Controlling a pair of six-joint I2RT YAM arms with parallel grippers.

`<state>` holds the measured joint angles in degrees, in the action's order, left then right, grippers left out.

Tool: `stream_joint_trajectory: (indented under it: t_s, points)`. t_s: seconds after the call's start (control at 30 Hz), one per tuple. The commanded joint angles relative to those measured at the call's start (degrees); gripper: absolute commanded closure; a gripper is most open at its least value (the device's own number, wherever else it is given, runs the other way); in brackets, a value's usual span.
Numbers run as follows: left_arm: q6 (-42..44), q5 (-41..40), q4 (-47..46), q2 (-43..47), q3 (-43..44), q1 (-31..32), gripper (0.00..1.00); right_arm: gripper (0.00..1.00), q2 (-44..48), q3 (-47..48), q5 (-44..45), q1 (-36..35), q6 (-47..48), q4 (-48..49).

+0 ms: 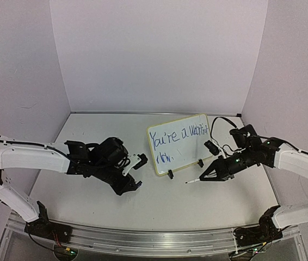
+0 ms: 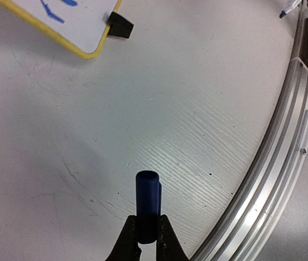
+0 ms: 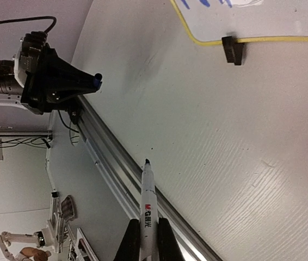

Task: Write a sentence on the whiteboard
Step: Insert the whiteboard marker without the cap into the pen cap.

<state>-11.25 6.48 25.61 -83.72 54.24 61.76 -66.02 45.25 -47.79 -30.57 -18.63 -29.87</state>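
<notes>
The whiteboard (image 1: 179, 143) stands tilted on two black clip feet (image 1: 170, 174) mid-table. The blue sentence (image 1: 177, 136) runs in two short lines starting "You're a". My right gripper (image 1: 207, 175) is to the board's lower right, shut on a white marker (image 3: 148, 202) whose uncapped tip (image 1: 187, 181) points left, off the board. My left gripper (image 1: 134, 186) hovers left of the board, shut on a dark blue marker cap (image 2: 148, 202). The board's yellow-rimmed corner (image 2: 78, 33) shows in the left wrist view. In the right wrist view, the board's lower edge (image 3: 252, 24) is visible.
An aluminium rail (image 1: 143, 239) runs along the table's near edge, also seen as the rail (image 2: 276, 174) in the left wrist view. White walls close the table at the back and sides. A black cable (image 1: 215, 128) loops by the board's right edge.
</notes>
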Motion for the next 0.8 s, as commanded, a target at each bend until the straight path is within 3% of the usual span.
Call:
stream_joint_trajectory:
  t_s: [0.0,0.37,0.77]
  points:
    - [9.6,3.9,3.6,2.2,5.1,1.7,1.00,1.00,-1.1,2.7,-13.3,-0.2,0.6,-1.3]
    - [16.9,8.7,8.0,-2.0,14.2,3.5,1.00,1.00,-2.1,3.8,-17.8,-0.3,-0.8,0.7]
    - [20.1,11.2,9.1,-6.4,18.4,6.7,1.00,1.00,-4.1,4.1,-19.7,-1.8,-1.0,2.5]
